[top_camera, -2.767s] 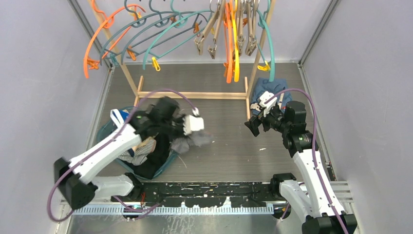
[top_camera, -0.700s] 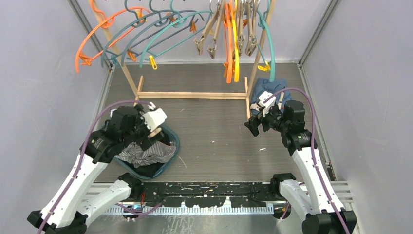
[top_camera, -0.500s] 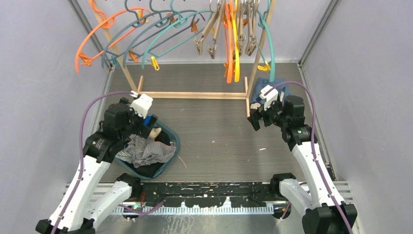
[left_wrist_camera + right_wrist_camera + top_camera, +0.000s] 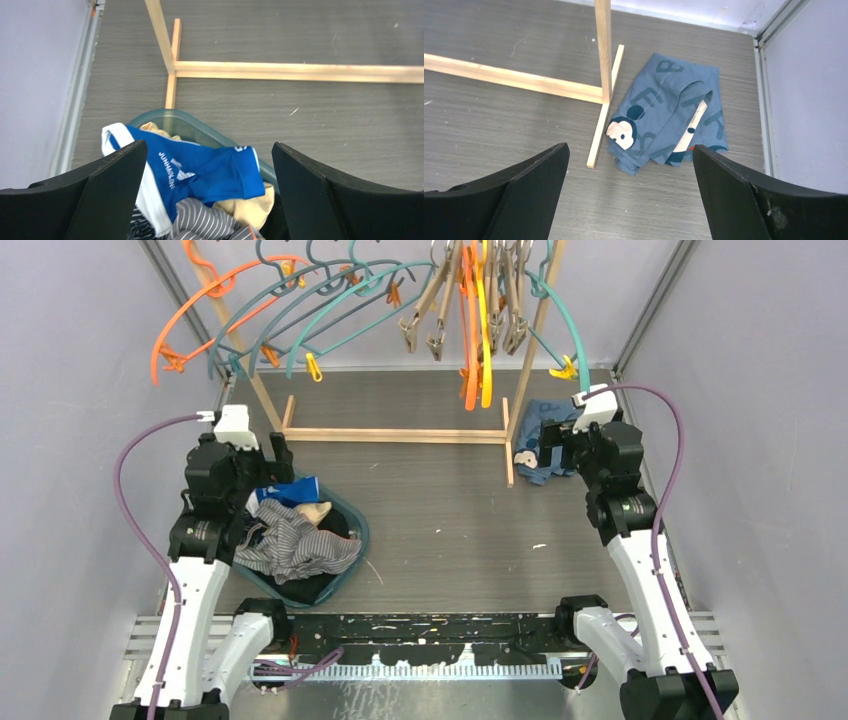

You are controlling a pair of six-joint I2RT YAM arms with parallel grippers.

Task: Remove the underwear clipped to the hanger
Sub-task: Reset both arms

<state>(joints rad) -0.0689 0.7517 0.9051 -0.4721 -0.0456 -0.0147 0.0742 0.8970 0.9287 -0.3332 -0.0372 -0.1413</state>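
Observation:
The underwear lies heaped in a teal basket at the left: a navy pinstriped pair, a bright blue pair and a beige pair. My left gripper hangs open just above the basket's far rim, holding nothing. The left gripper sits at the basket's back left. My right gripper is open and empty over the blue cartoon-face garment, near the rack's right foot. The hangers on the rack show no garment clipped to them.
A blue cartoon-face garment lies on the floor by the wooden rack's right post. The rack's base bar crosses behind the basket. Wooden clip hangers and orange ones hang mid-rack. Grey walls close in left and right.
The left gripper let a grey striped garment drop into the basket, then drew back to the left rear. The right arm swung back toward the right rear corner.

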